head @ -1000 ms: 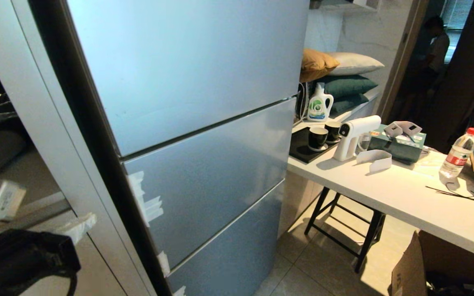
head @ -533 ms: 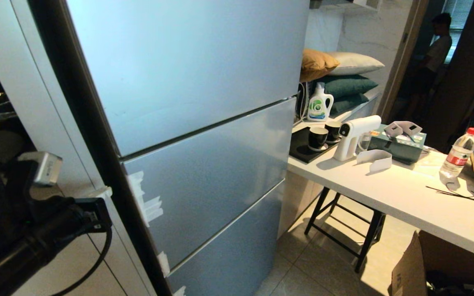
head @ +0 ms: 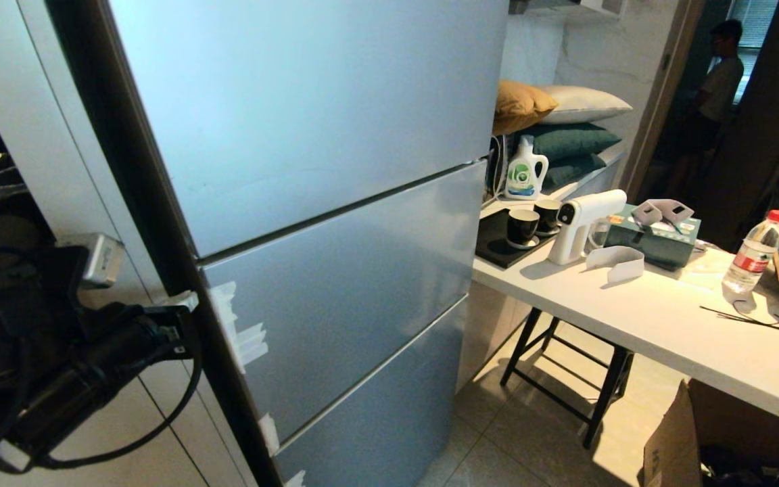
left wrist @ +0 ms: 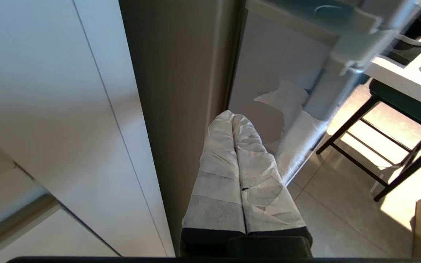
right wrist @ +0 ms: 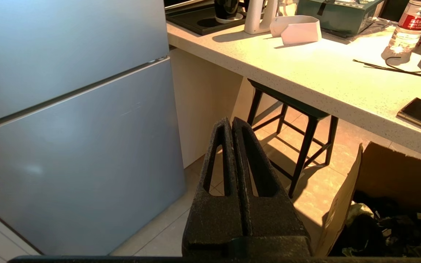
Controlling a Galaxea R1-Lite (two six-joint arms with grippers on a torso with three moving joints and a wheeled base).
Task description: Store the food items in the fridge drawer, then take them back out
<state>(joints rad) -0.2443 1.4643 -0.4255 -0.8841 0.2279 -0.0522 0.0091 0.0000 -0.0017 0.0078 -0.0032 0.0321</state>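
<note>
silver-blue fridge (head: 322,203); white-wrapped left gripper (left wrist: 232,118); black right gripper (right wrist: 231,122); mustard pillow (head: 521,101); red-capped clear bottle (head: 754,253); pale speckled counter (head: 667,318).

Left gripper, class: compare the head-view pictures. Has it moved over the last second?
Yes. The left gripper, jaws shut, has risen and swung rightward in the head view, from low beside the pale cabinet panel up to the fridge's dark left edge.

Left gripper (left wrist: 231,118), white-wrapped fingers (left wrist: 217,160) pressed together, tips at fridge (left wrist: 265,73) door edge beside cabinet panel (left wrist: 49,91).
</note>
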